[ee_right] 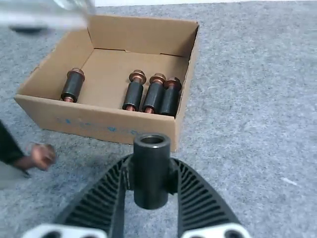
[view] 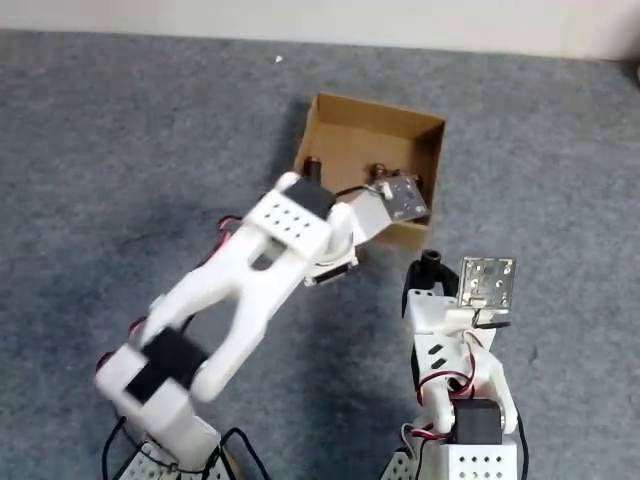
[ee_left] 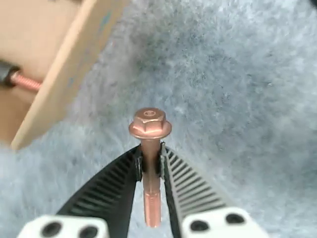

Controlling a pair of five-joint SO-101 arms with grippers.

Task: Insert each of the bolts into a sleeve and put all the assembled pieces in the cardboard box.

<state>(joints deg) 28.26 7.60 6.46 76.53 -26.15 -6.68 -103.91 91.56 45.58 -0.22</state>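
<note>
Sleeve (ee_right: 151,166): black rigid tube, upright, clenched mid-barrel by the right gripper (ee_right: 151,178) above the grey tabletop (view: 100,150), bore clear on top; probably light but smooth, so grip round the barrel. Bolt (ee_left: 150,124): coppery, stiff, pinched by its shank under the flanged head in the left gripper (ee_left: 150,157), just outside a wall of the cardboard box (ee_right: 99,124). Beyond, four assembled pieces (ee_right: 148,94) lie on the box floor.

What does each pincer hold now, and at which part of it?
The left pincer holds a copper-coloured metal bolt by its shank, just under the head. The right pincer holds a black cylindrical sleeve around its middle.
</note>
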